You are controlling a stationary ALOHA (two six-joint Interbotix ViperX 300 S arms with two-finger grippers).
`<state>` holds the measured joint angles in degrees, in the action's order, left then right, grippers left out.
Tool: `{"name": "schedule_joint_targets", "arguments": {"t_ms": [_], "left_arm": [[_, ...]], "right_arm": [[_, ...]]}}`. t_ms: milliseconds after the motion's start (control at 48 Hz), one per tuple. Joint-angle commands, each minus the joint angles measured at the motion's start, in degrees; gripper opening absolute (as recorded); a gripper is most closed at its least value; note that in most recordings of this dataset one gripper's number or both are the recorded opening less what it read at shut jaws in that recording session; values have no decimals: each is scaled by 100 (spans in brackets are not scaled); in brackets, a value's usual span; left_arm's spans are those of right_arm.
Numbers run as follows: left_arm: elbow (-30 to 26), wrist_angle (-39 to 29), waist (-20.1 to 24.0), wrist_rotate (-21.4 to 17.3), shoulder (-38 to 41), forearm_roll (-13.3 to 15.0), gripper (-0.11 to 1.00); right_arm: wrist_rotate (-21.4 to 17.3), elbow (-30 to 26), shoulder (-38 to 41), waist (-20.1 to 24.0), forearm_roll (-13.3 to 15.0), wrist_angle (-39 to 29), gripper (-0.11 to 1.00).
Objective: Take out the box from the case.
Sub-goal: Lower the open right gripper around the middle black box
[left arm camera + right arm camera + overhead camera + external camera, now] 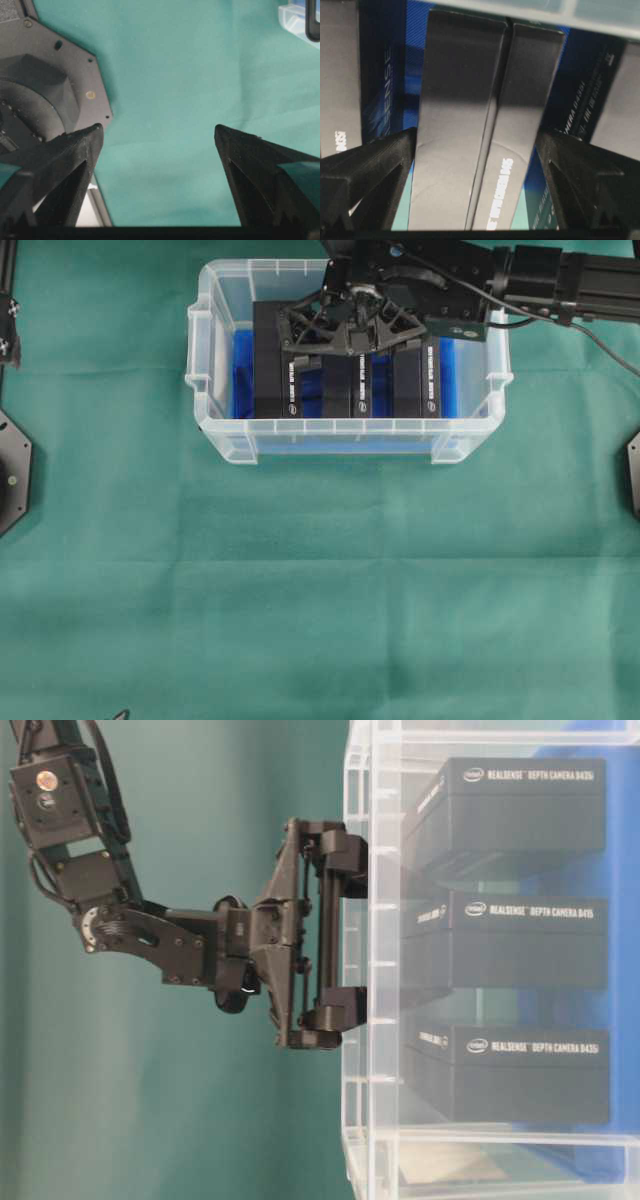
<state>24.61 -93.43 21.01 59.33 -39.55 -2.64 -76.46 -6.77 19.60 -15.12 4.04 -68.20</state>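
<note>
The case (205,340) is a clear plastic bin lined with blue cloth (465,380) at the back of the table. Three black boxes stand on edge inside it. The middle box (358,390) (520,935) (480,125) sits between the fingers of my right gripper (358,352) (385,935) (475,140). That gripper reaches down into the case and is open, with a slim gap showing beside each finger. Other boxes (270,370) (415,380) flank it. My left gripper (157,132) hangs open over bare green cloth with nothing in it, and does not appear overhead.
Green cloth (320,590) covers the table. Black arm base plates sit at the left edge (12,475) and right edge (632,475). The left base (45,90) lies close beside my left gripper. A corner of the case (300,20) shows far off.
</note>
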Motion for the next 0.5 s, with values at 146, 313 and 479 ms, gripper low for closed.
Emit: {"name": "schedule_joint_targets", "arguments": {"t_ms": [146,313,479], "left_arm": [[-53,18,0,-9,-18,0,95],[-53,18,0,-9,-18,0,95],[-53,9,0,-9,-18,0,95]], "right_arm": [[-9,44,-18,-9,-185,176,94],[-18,53,-9,-9,-202,193,94],[-88,53,-18,-9,-211,167,93]]}}
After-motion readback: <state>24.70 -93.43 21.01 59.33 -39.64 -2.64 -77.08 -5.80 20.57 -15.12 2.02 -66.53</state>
